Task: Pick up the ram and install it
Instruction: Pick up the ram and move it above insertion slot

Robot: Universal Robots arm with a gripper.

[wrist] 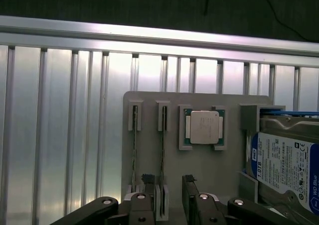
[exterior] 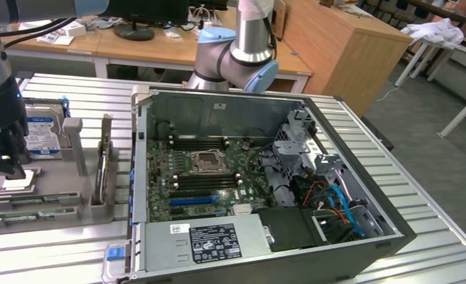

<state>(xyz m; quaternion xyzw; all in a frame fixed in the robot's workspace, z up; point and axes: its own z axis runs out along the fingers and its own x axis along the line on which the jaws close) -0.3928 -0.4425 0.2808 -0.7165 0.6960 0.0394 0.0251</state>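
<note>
Gripper (wrist: 167, 185) released, jaws part open and clasping nothing, poised near the ram (wrist: 162, 150), standing on edge in a slot of the grey holder (wrist: 229, 170), about in line with the gap between the jaws. Just outside one finger, a second stick (wrist: 134, 150); outside the other, a processor chip (wrist: 204, 128), then a hard drive (wrist: 286, 165), with the open computer case (exterior: 209, 115) well away. Seemingly the approach stage of the pick-up, ram not yet grasped; calls for jaws squared across the thin board's faces, clear of its neighbour.
</note>
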